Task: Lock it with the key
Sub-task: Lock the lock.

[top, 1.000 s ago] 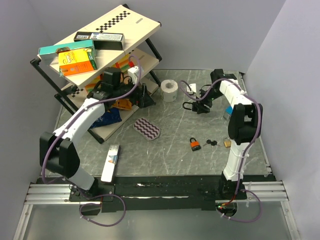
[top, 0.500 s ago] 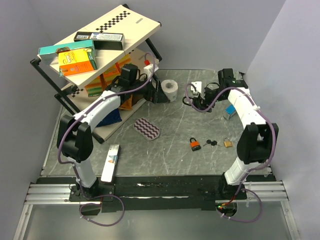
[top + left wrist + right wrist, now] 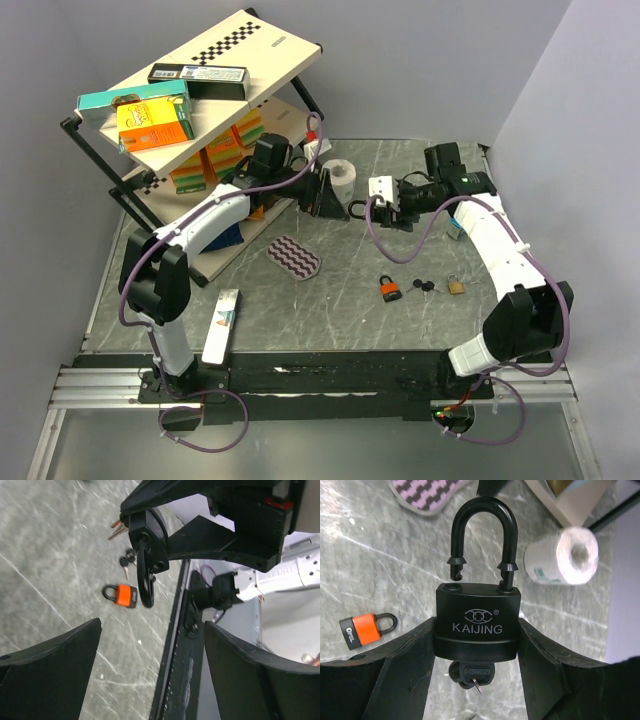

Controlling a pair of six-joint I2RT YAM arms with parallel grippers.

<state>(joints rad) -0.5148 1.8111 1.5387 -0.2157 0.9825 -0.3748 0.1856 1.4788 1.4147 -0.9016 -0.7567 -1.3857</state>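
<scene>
So, grey marbled tabletop (image 3: 330, 300): lying well below both tools, out of the action.
Left gripper (image 3: 152, 675): standing spread wide and carrying nothing, facing the lock just ahead of its fingertips.
Right gripper (image 3: 476, 640): clamping the lock's body from both sides and holding it in the air.
Black rectangular steel padlock (image 3: 477, 622): sitting upright between the right fingers, unlocked.
Curved black shackle (image 3: 482, 535): pointing away from the right wrist, its free leg hanging just above its socket.
Small orange padlock (image 3: 367, 629): lying on the stone, down and to the left of the right gripper, a decoy to ignore.
Black-headed key (image 3: 471, 672): sticking out of the keyway, on the wrist side of the body.
Step in hand, judging: the left gripper is lining up on the lock. The shackle is wanting a square push into its socket while the right grip is bracing. The key head then needs pinching flat and turning without levering.
</scene>
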